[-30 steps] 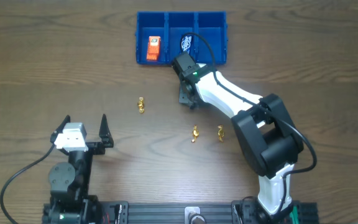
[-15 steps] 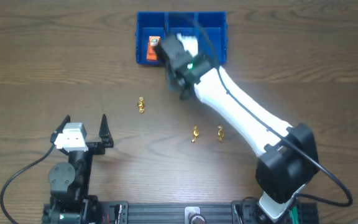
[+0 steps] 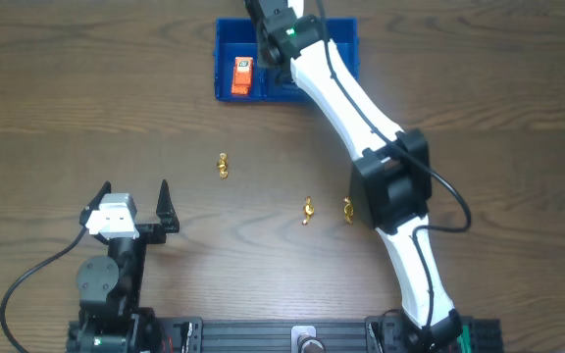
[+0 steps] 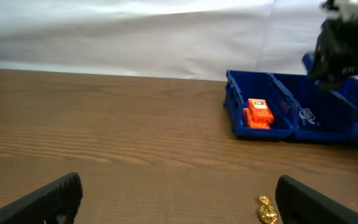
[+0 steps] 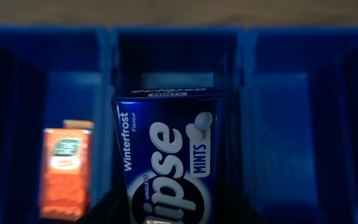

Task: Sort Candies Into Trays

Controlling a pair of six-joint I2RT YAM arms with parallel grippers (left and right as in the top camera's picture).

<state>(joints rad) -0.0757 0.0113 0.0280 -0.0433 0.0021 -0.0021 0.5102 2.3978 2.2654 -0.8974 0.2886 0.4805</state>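
My right gripper is over the blue three-compartment tray at the far edge of the table, shut on a dark blue mint tin. In the right wrist view the tin hangs above the middle compartment. An orange candy box lies in the left compartment. In the left wrist view a blue-and-white pack lies in the middle compartment. Three gold wrapped candies sit on the table. My left gripper stands open near its base, with nothing between its fingers.
The wooden table is bare to the left of the tray. The right arm's elbow sits just right of the two nearer gold candies. One gold candy lies close ahead of the left gripper.
The right arm has swung from the table just below the tray up and over it, stretching out. The left arm has not moved.
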